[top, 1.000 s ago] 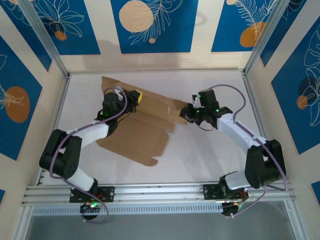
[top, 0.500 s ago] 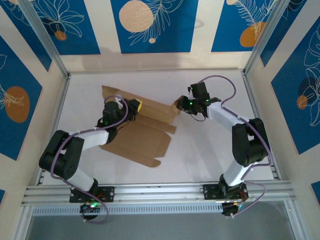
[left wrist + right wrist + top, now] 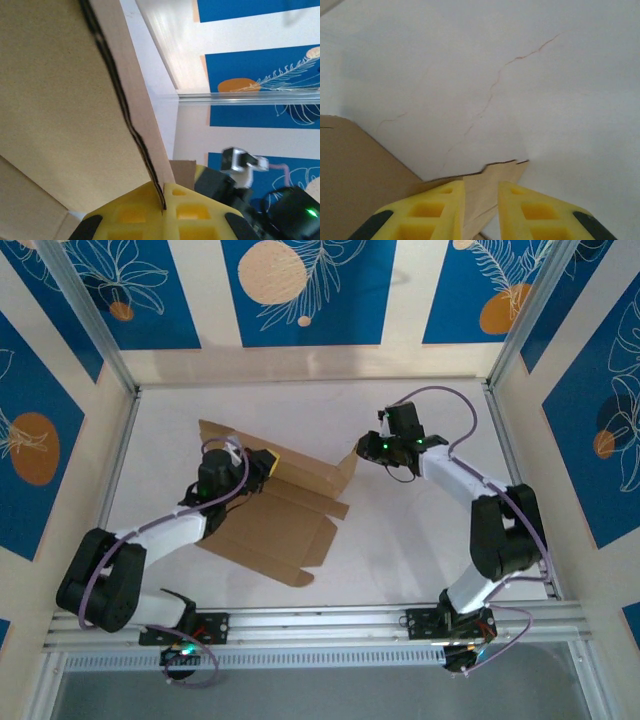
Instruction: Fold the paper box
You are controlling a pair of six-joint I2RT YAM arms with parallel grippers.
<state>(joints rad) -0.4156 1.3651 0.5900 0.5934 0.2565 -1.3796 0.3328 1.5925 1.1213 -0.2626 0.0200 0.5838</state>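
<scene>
The paper box [image 3: 270, 525] is a brown die-cut sheet lying partly flat on the white table, with its back panel raised. My left gripper [image 3: 268, 464] is shut on the top edge of that raised panel. In the left wrist view the cardboard edge [image 3: 125, 100] runs down into the closed yellow fingers [image 3: 135, 215]. My right gripper [image 3: 362, 449] hovers at the box's right end flap [image 3: 346, 466], open. In the right wrist view the flap's notched tip [image 3: 492, 172] shows through the gap between the two yellow fingers [image 3: 440, 205], touched by neither.
Aluminium posts and blue-patterned walls [image 3: 300, 290] enclose the table [image 3: 420, 540] on three sides. A metal rail [image 3: 320, 620] carrying both arm bases runs along the near edge. The right arm [image 3: 280, 210] appears beyond the panel in the left wrist view.
The right gripper has opened off the end flap and moved toward the far wall. The left gripper, still shut on the panel, has drawn the box slightly toward the near edge.
</scene>
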